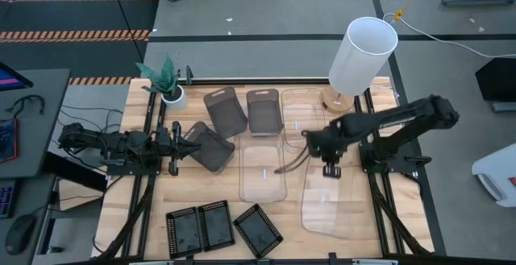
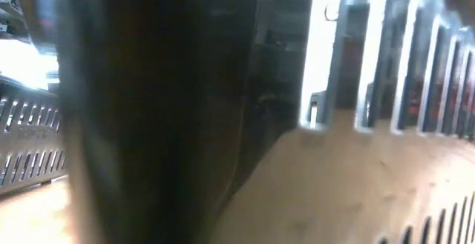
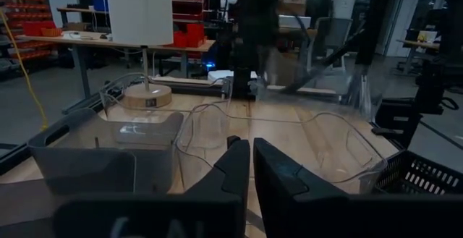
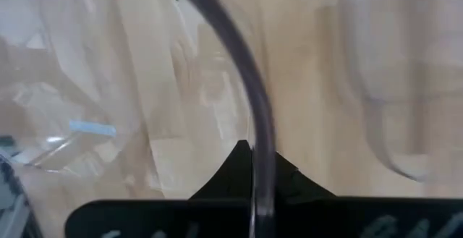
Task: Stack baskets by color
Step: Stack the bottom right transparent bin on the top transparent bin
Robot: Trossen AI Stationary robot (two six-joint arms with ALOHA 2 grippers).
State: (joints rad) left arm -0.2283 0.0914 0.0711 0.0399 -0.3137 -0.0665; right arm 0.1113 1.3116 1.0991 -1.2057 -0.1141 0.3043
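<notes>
Clear bins, the largest, lie right of centre: one (image 1: 263, 171) flat mid-table, one (image 1: 300, 116) behind it, and a third (image 1: 334, 204) tilted at the front right. The right gripper (image 1: 331, 169) is closed on that third bin's rim, which runs between its fingers (image 4: 239, 167). Grey bins: two (image 1: 244, 112) at the back, one (image 1: 210, 147) just beyond the closed, empty left gripper (image 1: 184, 146). Black bins (image 1: 219, 227) line the front edge.

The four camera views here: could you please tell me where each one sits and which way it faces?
High view: overhead, looking straight down; both arms, left gripper, right gripper.
Low view: table height, blocked by something dark and close.
Left wrist view: looks past its shut fingers across the clear baskets.
Right wrist view: fingers shut on a clear basket's rim.
Shared: the white cylinder, in the high and left wrist views.
</notes>
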